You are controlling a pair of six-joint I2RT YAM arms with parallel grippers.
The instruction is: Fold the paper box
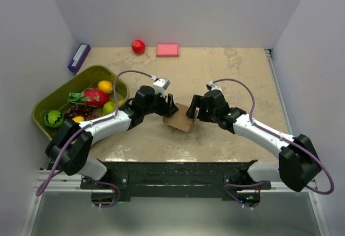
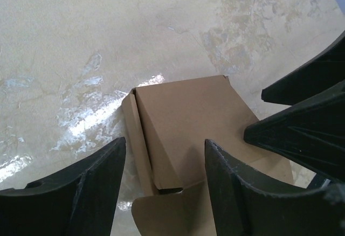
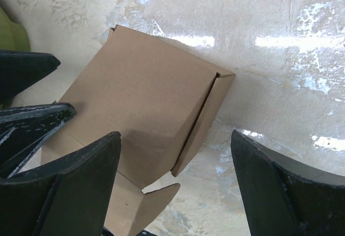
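Observation:
The paper box (image 1: 180,120) is a small brown cardboard carton, partly folded, lying on the table between my two grippers. The left gripper (image 1: 171,106) stands open at the carton's left end. In its wrist view the jaws straddle the box (image 2: 188,117) edge and a loose rounded flap (image 2: 161,212), with the gripper (image 2: 164,141) not pinching. The right gripper (image 1: 194,109) is open wide at the right end. In its wrist view the box (image 3: 145,101) lies under one finger, the gripper (image 3: 175,134) spans its corner, and the other finger hangs over bare table.
An olive-green tray (image 1: 86,71) of toy fruit sits at the left. A red ball (image 1: 138,46) and a pink block (image 1: 167,50) lie by the back wall, and a purple box (image 1: 78,57) rests in the back-left corner. Walls close three sides.

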